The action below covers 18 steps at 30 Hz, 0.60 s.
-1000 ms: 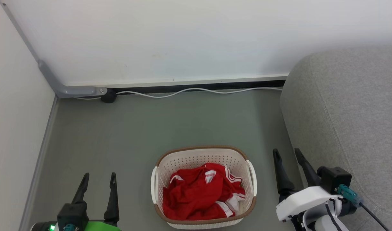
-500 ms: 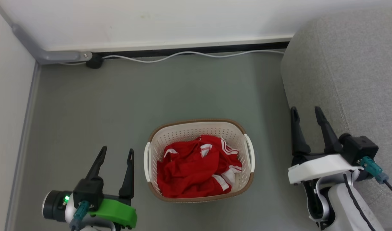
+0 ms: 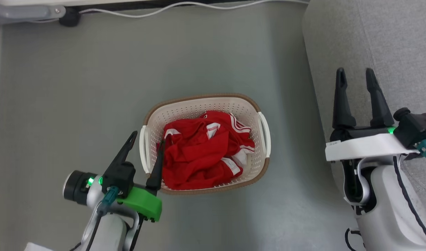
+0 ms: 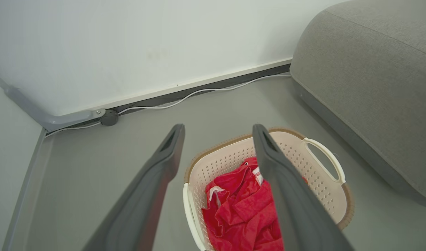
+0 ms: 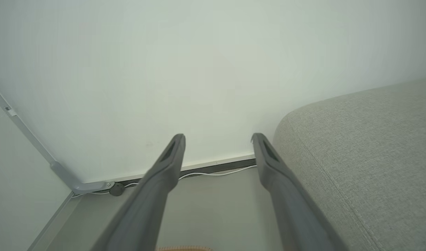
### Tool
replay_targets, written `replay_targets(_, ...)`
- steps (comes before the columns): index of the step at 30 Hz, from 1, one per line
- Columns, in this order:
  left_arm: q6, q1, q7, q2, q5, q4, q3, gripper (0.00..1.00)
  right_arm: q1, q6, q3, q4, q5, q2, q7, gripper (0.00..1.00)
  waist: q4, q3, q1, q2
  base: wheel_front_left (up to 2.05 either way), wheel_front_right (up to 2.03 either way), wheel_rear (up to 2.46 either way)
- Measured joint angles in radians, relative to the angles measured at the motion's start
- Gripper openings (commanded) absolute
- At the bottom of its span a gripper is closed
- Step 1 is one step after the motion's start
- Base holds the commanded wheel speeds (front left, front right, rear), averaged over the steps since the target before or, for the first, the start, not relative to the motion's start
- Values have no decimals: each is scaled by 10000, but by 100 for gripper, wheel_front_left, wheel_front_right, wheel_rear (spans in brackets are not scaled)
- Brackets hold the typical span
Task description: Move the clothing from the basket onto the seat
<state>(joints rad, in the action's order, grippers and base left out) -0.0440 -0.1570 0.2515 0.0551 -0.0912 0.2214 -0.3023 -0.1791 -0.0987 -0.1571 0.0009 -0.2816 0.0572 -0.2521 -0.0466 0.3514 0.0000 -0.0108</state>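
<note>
The cream perforated basket [image 3: 203, 99] with its brown rim stands on the grey floor, and the crumpled red clothing [image 3: 199, 153] with white stripes lies inside it. My left gripper [image 3: 148, 138] is open above the basket's left handle, one finger over the rim and nothing between the fingers. In the left wrist view the left gripper [image 4: 218, 128] looks down on the basket [image 4: 303, 157] and the clothing [image 4: 240, 205]. My right gripper [image 3: 355, 72] is open and empty over the edge of the light-grey seat [image 3: 390, 38]. In the right wrist view the right gripper [image 5: 218, 136] points at the wall beside the seat [image 5: 366, 146].
A white cable [image 3: 164, 7] runs along the baseboard to a black plug [image 3: 69, 20] and a grey conduit [image 3: 21, 12] in the corner. A wall closes off the left side. Open grey floor [image 3: 94, 87] surrounds the basket.
The head camera has tilted down, shifting the whole picture. My left gripper has moved right and forward to the basket's left rim. The right gripper has come forward along the seat's edge.
</note>
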Motion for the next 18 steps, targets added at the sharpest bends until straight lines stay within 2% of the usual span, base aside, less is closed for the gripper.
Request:
replay_targets(9, -267, -1666, -15, -71, 320, 924, -690, 100, -1154, 10, 125, -368, 2, 0, -29, 100, -272, 1425, 0, 0, 0, 0, 0)
replay_targets(18, -364, -3041, -146, -109, 518, 1927, -941, 100, -2438, 92, 211, -790, 0, 0, -31, 100, -603, 2844, 1, 0, 0, 0, 0)
